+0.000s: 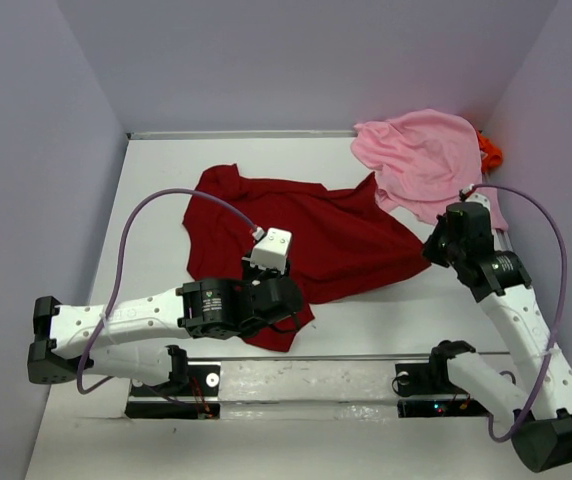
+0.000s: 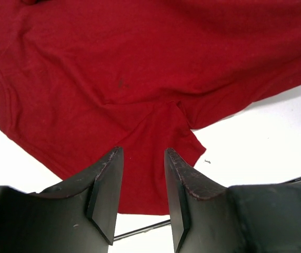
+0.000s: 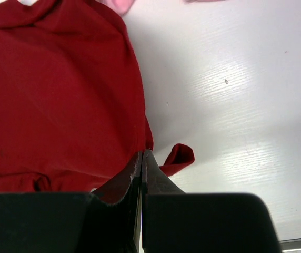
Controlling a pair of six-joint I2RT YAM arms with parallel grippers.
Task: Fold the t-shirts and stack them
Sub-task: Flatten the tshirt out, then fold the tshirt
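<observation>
Bright, even overhead light; glare streaks on white table [image 3: 234, 100]; soft shadows; left tool [image 2: 142, 154] slightly blurred.

The overhead camera sits high behind the 6 o'clock edge of the white desk [image 1: 156, 200] and looks down over all of it. Each wrist camera looks closely past its own black gripper: the left gripper [image 2: 143, 153] at the 6 o'clock hem of the dark red cloth t-shirt [image 1: 336, 240], the right gripper [image 3: 141, 153] at its 3 o'clock corner. All three views share that shirt.

White table [image 1: 156, 180] — carries a rumpled dark red t-shirt [image 1: 316, 235] mid-surface. Holds a heaped light pink t-shirt [image 1: 421, 160] at the far right corner, bright orange t-shirt [image 1: 490, 152] beside.
</observation>
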